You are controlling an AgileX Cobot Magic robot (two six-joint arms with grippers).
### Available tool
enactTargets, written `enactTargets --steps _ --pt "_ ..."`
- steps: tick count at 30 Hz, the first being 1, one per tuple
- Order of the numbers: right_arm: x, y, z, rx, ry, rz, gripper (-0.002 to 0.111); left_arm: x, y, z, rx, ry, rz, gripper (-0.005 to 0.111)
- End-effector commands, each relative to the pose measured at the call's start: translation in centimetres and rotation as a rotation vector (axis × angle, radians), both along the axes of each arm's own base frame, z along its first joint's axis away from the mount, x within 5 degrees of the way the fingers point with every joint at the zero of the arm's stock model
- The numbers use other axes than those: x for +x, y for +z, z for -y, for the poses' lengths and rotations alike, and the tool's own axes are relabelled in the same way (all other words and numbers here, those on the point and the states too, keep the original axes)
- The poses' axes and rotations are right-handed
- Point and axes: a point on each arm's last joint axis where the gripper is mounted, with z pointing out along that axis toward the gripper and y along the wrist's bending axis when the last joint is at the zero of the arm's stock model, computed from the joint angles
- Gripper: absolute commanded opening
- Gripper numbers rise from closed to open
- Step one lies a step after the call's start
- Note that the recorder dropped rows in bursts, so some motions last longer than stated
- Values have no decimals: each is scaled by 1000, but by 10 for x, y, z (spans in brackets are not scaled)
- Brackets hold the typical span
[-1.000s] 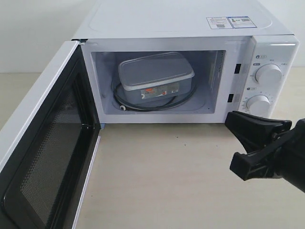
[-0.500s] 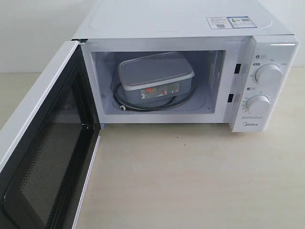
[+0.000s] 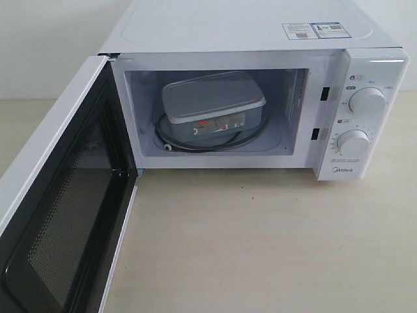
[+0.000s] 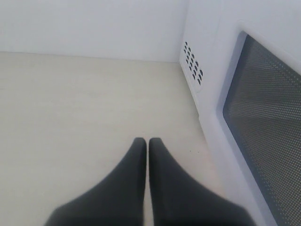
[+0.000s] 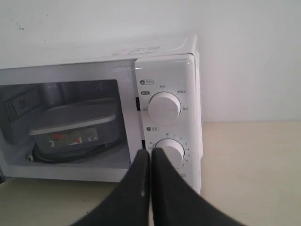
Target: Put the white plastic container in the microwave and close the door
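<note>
In the exterior view you see the microwave standing at the far side of the table, and its door is swung wide open toward the near left. The white plastic container sits inside the cavity, on the turntable. Neither arm shows in this view. So I judge the first half of the task is done, and only closing the door is left.

In the left wrist view the left gripper has its two fingers pressed together and holds nothing. It hovers above the table, just beside the outer face of the door, not touching it as far as I can tell.

In the right wrist view the right gripper is also closed together and empty. It points at the front of the microwave, near the lower knob. The container is visible inside.
</note>
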Motion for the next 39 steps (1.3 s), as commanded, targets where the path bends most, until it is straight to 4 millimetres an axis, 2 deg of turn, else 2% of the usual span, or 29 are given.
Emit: enactTargets --steps 1,6,10,26,30,39 --pt "-3 -4 0 21 6 -22 0 0 1 0 -3 5 13 4" --pt "-11 -11 -2 20 33 -62 0 0 1 0 -3 5 13 4" --pt "-12 -17 -1 16 22 -131 0 0 1 0 -3 5 13 4" --pt "-13 -24 -1 -66 28 -198 0 0 1 0 -3 5 13 4" --pt "-14 -30 -1 -73 34 -263 0 0 1 0 -3 5 13 4" --pt "-14 -30 0 -66 11 -264 0 0 1 0 -3 5 13 4"
